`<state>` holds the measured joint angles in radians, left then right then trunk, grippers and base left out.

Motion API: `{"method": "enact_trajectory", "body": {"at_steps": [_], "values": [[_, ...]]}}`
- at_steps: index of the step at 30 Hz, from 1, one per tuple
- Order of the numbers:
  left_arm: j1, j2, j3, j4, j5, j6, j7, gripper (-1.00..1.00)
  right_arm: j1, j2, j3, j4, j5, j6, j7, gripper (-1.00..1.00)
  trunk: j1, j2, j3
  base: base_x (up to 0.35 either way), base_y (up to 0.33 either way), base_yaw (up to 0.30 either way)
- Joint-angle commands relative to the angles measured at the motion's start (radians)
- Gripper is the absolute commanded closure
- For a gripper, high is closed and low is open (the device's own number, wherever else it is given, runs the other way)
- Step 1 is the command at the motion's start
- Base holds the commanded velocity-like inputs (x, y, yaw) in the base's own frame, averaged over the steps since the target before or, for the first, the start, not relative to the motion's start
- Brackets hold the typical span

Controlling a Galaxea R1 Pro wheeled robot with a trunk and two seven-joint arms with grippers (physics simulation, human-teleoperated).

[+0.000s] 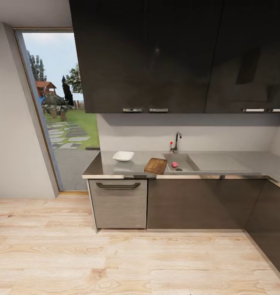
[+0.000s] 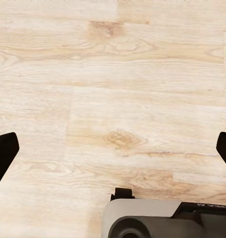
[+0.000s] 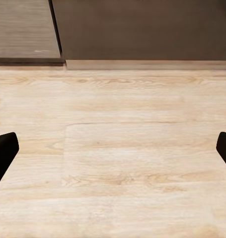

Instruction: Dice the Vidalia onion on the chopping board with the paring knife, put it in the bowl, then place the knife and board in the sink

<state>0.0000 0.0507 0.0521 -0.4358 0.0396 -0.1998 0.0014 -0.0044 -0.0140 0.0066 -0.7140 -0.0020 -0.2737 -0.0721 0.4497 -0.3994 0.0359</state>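
Across the room, the grey countertop [image 1: 221, 162] carries a white squarish bowl [image 1: 123, 155] at its left and a brown chopping board [image 1: 156, 166] beside the sink [image 1: 185, 159]. A small reddish Vidalia onion [image 1: 174, 164] lies in the sink basin near the drain, below the chrome tap [image 1: 176, 142] with its red knob. I cannot make out the paring knife at this distance. My left gripper [image 2: 113, 153] is open over bare wooden floor, black fingertips [image 2: 3, 153] far apart. My right gripper [image 3: 113, 153] is open too, facing the floor in front of the cabinet bases.
Dark lower cabinets [image 1: 197, 203] and a lighter drawer unit [image 1: 119, 203] with a handle stand under the counter; dark wall cabinets [image 1: 176, 53] hang above. A tall window [image 1: 60, 106] is at the left. Light wooden floor [image 1: 115, 258] stretches between me and the counter. The counter turns a corner at right.
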Motion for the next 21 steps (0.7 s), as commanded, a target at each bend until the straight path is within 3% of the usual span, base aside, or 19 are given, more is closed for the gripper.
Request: {"method": "enact_trajectory", "body": {"at_steps": [1, 10, 21], "values": [[0.0, 0.0, 0.0, 0.0, 0.004, -0.003, 0.0, -1.0, 0.0, 0.0, 0.001, 0.001, 0.0, -0.003, -0.003, -1.0, 0.0, -0.001, 0.0, 0.0, 0.0, 0.0], [0.0, 0.0, 0.0, 0.0, 0.005, -0.001, 0.0, -1.0, 0.0, 0.0, 0.001, 0.001, 0.0, -0.003, -0.003, -1.0, 0.0, -0.001, 0.0, 0.055, 0.002, 0.0], [0.0, 0.0, 0.0, 0.002, 0.005, -0.001, 0.0, -1.0, 0.0, 0.0, 0.003, 0.002, 0.0, -0.004, -0.003, -1.0, 0.0, -0.001, 0.0, 0.264, 0.125, 0.0]]}}
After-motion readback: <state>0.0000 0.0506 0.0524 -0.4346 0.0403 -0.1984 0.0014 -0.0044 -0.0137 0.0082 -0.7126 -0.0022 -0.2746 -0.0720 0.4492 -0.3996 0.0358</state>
